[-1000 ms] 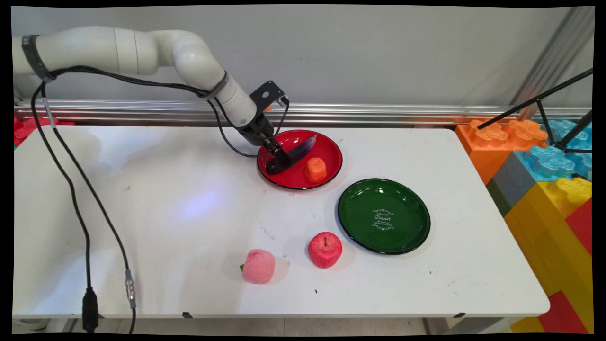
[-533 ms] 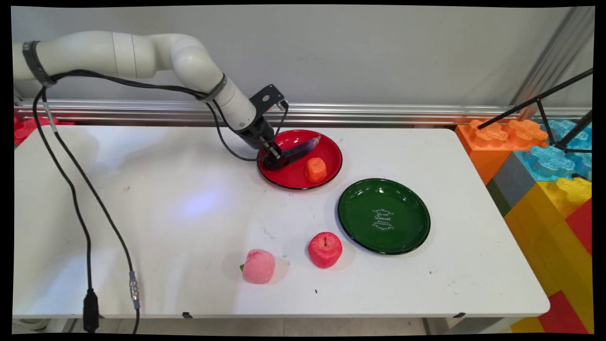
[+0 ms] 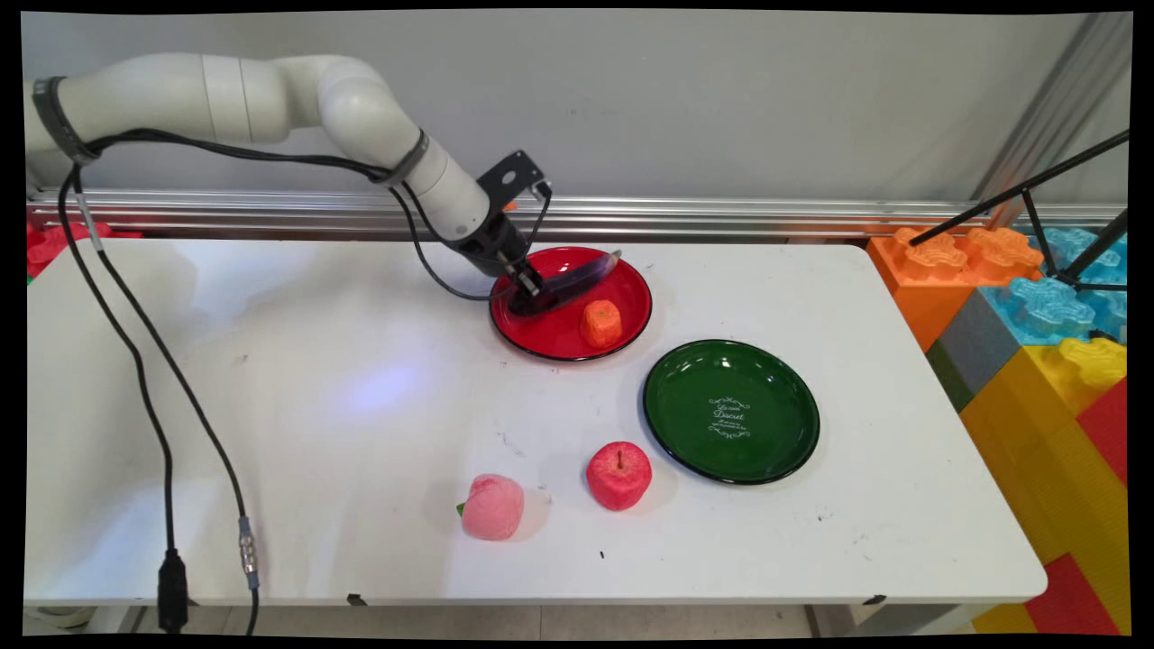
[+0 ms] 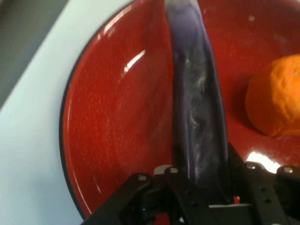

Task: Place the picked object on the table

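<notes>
Peach (image 3: 492, 507): we see it at the table's (image 3: 270, 406) near edge, left of the apple
Gripper (image 3: 532, 296): we see its fingers pinching the eggplant's thick end, low over the red plate's left side
Eggplant (image 3: 577, 276): in the grip above the red plate (image 3: 631, 324), tip tilted up toward the wall
Orange (image 3: 601, 324): on the red plate, just beside the eggplant
Apple (image 3: 618, 475): near the green plate (image 3: 731, 411)
</notes>
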`<action>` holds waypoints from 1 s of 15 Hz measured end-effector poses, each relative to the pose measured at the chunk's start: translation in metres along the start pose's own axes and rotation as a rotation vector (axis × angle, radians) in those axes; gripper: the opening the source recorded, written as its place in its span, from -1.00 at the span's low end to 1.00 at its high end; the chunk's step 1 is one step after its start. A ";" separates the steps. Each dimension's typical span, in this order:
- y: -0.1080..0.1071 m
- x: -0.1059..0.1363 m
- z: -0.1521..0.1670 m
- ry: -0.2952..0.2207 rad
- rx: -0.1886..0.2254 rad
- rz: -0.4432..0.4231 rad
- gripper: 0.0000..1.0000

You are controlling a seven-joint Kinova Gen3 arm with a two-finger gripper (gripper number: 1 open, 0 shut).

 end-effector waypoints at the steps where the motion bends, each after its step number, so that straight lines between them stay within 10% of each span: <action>1: 0.001 0.003 -0.006 0.015 -0.001 0.006 -1.00; 9: 0.020 0.022 -0.077 0.143 -0.073 0.118 -1.00; 15: 0.047 -0.012 -0.124 0.108 -0.223 0.282 -1.00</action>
